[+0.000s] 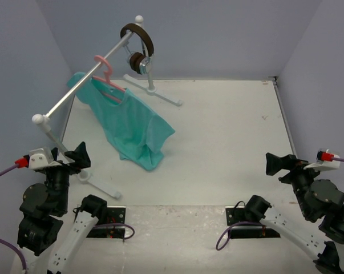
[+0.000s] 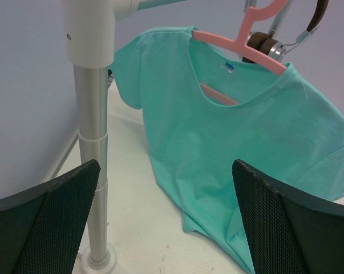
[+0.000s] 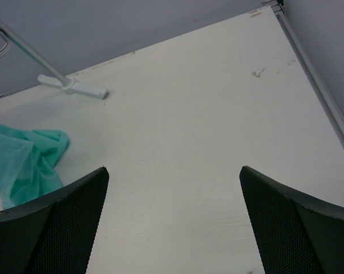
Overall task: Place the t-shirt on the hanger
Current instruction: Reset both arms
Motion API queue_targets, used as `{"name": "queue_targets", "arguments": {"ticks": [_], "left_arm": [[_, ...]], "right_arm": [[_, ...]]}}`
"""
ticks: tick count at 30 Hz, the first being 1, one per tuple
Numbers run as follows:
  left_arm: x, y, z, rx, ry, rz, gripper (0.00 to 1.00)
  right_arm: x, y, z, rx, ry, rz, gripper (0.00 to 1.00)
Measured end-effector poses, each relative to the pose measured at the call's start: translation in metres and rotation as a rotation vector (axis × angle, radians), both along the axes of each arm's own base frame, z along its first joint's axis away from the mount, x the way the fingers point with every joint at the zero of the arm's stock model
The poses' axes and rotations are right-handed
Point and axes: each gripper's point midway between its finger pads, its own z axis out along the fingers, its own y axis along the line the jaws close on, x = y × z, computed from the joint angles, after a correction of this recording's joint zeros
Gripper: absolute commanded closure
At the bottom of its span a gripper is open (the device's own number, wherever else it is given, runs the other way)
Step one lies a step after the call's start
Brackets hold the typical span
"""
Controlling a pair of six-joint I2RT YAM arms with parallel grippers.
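The teal-green t-shirt [image 1: 132, 123] hangs on the pink hanger [image 1: 106, 77], whose hook is over the white rail. Its lower hem rests bunched on the table. The left wrist view shows the t-shirt [image 2: 246, 148] with the hanger [image 2: 240, 43] through its neck. My left gripper [image 1: 75, 157] is open, empty, near the stand's front leg and short of the shirt [image 2: 166, 171]. My right gripper [image 1: 277, 164] is open and empty at the right side, over bare table [image 3: 174, 171]. A corner of the t-shirt [image 3: 23, 162] shows at the left of the right wrist view.
A white rail stand [image 1: 83, 80] runs diagonally from front left to back, with feet on the table [image 1: 160, 94]. Its near post [image 2: 93, 142] stands just by my left fingers. Brown headphones [image 1: 138, 48] hang at the rail's far end. Grey walls enclose the table.
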Motion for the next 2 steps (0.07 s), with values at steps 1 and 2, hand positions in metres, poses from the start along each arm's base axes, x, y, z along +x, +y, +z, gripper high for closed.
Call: {"name": "queue_targets", "arguments": {"ticks": [1, 2], "left_arm": [[0.0003, -0.0004, 0.0005, -0.001, -0.002, -0.002, 0.0], [0.0005, -0.0007, 0.001, -0.001, -0.004, -0.003, 0.0]], "right_arm": [[0.0004, -0.0005, 0.0, -0.003, 0.001, -0.004, 0.01], [0.0007, -0.0005, -0.0001, -0.005, 0.002, -0.006, 0.01]]}}
